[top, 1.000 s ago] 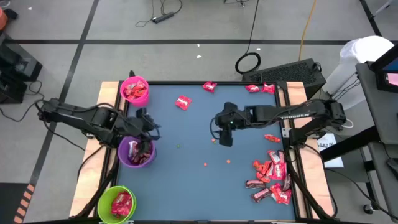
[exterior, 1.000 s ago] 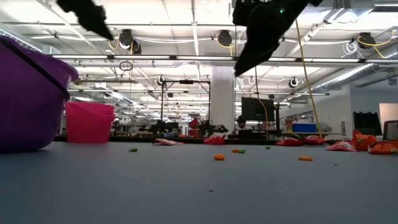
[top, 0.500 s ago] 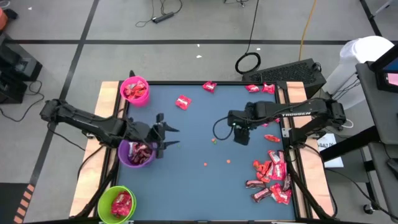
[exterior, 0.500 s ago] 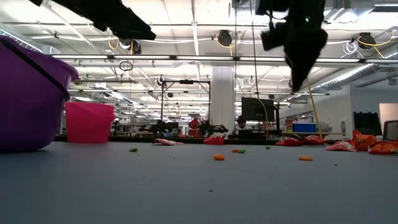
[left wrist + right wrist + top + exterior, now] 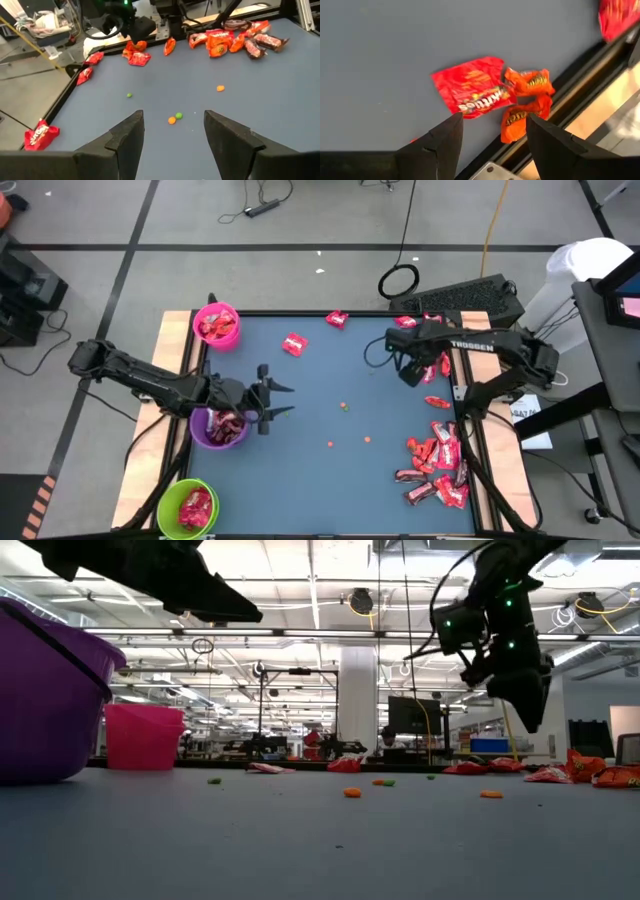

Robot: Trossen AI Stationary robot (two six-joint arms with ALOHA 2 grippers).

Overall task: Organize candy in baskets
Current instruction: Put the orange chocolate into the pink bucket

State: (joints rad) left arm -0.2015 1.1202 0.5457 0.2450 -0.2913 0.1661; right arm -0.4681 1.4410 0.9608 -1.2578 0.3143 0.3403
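The right hand point(image 5: 412, 373), fingers spread and empty, hangs over the bench point(image 5: 320, 480) near its far right edge, red and orange candy point(image 5: 475, 95) just ahead of it, while the left hand point(image 5: 275, 400), also spread, waits beside the purple basket point(image 5: 205, 438).

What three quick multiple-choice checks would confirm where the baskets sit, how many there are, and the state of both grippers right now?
1. Where is the left gripper?
A. Beside the purple basket
B. Over the green basket
C. At the table's right edge

2. How many baskets stand on the table?
A. Two
B. Three
C. Four

3. What does the right gripper hold?
A. A red candy
B. An orange candy
C. Nothing, fingers apart

Answers: 1 A, the high view shows it just right of purple. 2 B, with the pink basket. 3 C, its wrist view shows an empty gap above the red Skittles pack.
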